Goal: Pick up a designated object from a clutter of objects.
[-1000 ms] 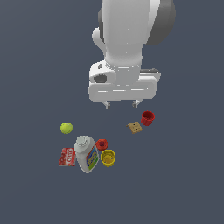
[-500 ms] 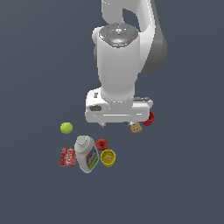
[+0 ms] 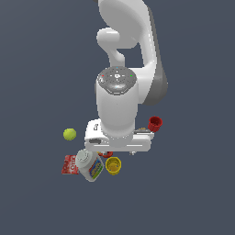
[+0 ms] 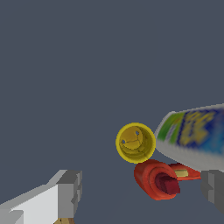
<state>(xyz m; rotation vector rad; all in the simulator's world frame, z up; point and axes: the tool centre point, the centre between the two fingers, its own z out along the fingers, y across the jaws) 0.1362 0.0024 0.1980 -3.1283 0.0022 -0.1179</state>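
Gripper (image 4: pixel 142 190) open: the two grey fingers (image 4: pixel 70 192) stand wide apart in the wrist view, nothing between the pads. In the exterior view the arm's white body covers the fingers, so they can't be seen clearly there.

Yellow cup (image 3: pixel 113 165) stands upright on the dark floor, mouth up, just below the arm's hand in the exterior view and just beside the white bottle (image 3: pixel 90 165), which stands tilted to its left in that view. Wrist view shows the cup's open mouth, with a small red cup (image 4: pixel 156 179) on its side touching or nearly touching it.

Flat red packet (image 3: pixel 69 165) sits by the bottle's far side. Yellow-green ball (image 3: pixel 69 134) lies apart. A second red cup (image 3: pixel 154 123) stands well apart on the exterior view's right.
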